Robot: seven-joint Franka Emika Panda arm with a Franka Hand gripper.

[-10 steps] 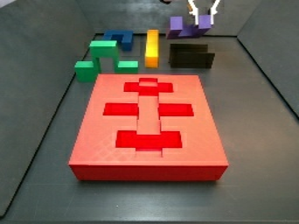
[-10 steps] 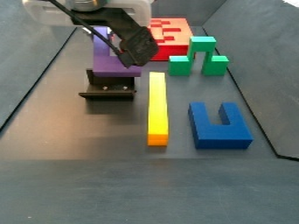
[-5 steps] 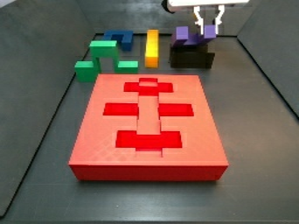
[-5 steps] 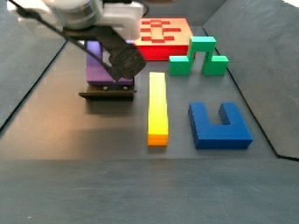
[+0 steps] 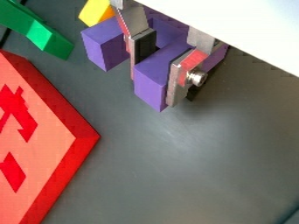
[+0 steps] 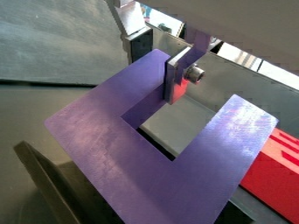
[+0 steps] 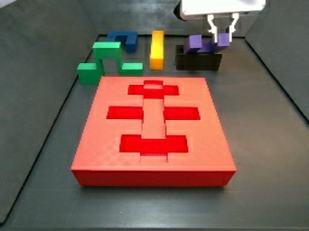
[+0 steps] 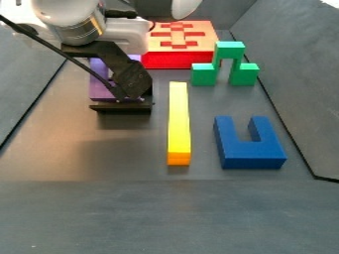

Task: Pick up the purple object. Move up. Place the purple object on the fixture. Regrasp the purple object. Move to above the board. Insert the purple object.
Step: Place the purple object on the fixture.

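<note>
Purple object (image 6: 128,131), a matte U-shaped block with two square prongs and a thick base, is held just above the black fixture (image 7: 200,61) near the far right corner of the dark floor in a side view, just past the far edge of the red board (image 7: 151,131). The gripper (image 5: 163,58) is down on it: in both wrist views one silver finger (image 6: 181,74) stands in the slot between the prongs and the other lies outside, so the jaws are closed narrowly on a single prong (the pads appear pressed to its faces). In a side view the block (image 8: 102,84) shows partly behind the gripper's dark bracket (image 8: 129,79), held just over the fixture (image 8: 122,105). A yellow bar (image 8: 177,121) lies just beside the fixture, with green blocks (image 8: 225,63) and a blue block (image 8: 249,141) beyond it.
</note>
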